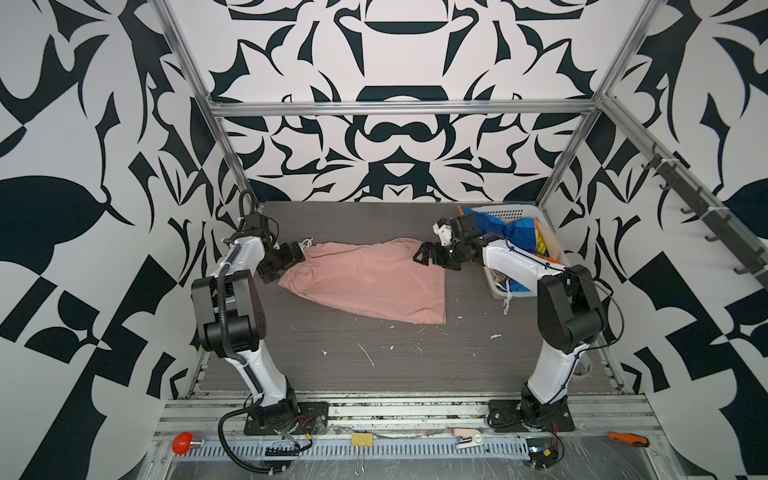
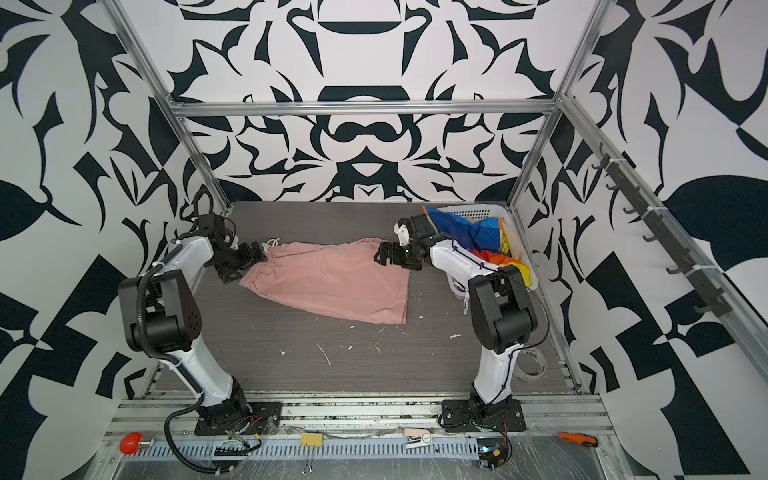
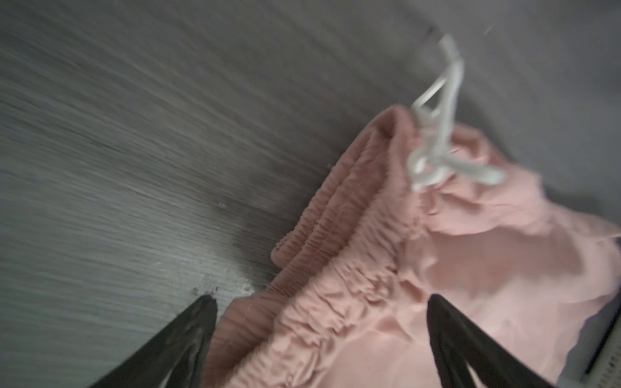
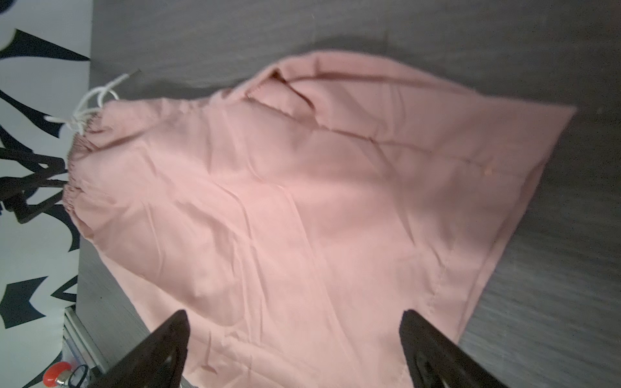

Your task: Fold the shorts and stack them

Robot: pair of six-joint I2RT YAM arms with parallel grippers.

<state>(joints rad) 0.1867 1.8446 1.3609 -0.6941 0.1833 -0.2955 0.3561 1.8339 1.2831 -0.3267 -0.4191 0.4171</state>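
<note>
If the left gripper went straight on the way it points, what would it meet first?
Most likely the gathered waistband of the salmon-pink shorts: the left gripper is open and frames it in the wrist view, though depth is unclear.

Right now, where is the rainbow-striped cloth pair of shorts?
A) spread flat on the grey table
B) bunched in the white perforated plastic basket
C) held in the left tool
B: the rainbow-striped cloth shorts lie bunched inside the white perforated plastic basket.

Both top views overhead, wrist views close, sharing pink shorts (image 1: 365,282)
</note>
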